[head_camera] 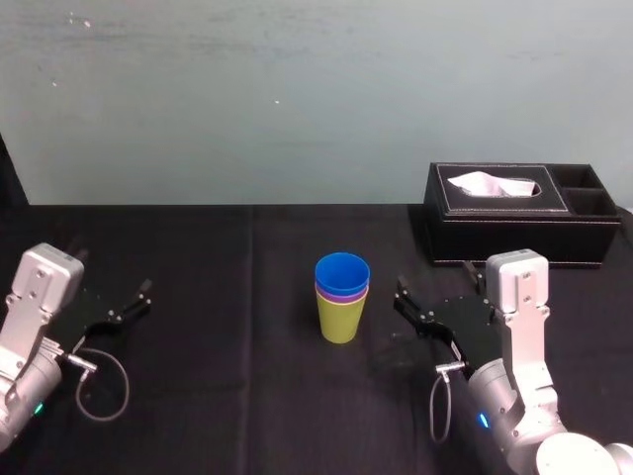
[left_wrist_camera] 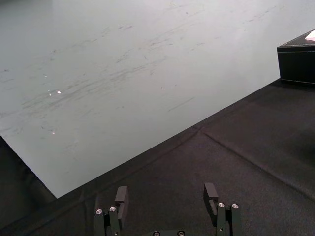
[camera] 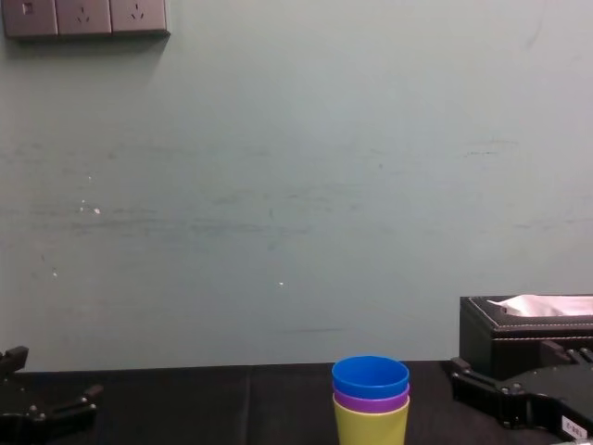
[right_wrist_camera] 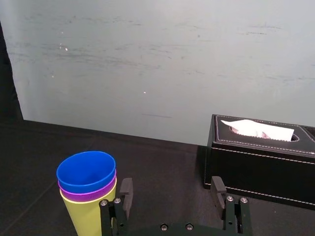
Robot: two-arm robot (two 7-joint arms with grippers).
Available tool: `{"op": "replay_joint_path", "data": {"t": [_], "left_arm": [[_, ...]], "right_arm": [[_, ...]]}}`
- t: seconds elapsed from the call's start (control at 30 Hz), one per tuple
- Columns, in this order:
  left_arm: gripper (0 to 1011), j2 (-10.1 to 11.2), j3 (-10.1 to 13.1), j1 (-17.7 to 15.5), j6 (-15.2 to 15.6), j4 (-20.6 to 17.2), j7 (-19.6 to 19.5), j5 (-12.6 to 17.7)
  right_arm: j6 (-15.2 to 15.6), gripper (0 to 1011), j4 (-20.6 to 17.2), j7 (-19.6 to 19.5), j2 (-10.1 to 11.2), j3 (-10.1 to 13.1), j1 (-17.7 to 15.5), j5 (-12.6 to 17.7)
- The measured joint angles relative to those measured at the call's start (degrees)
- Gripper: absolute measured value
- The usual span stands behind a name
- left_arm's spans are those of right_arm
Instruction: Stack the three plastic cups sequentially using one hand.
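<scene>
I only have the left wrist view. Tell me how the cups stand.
Observer: All three are nested in one upright stack: yellow-green cup at the bottom, purple cup in the middle, blue cup on top.
Operator: Report the right gripper's position.
Observer: The right gripper is open, low over the cloth on the stack's right side, and a gap separates it from the cups.

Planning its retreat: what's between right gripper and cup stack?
In the head view, bare black tablecloth lies between the black two-finger right gripper and the nested blue, purple and yellow-green plastic cups.
</scene>
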Motion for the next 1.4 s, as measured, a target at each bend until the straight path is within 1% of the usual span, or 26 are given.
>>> {"op": "replay_joint_path", "data": {"t": [1.4], "left_arm": [[1000,0.00,0.00,0.00,0.00,0.00,0.00,0.00]], "right_arm": [[0.00,1002,-0.31,-0.05,0.21,-0.13,-0.07,0.02]]}}
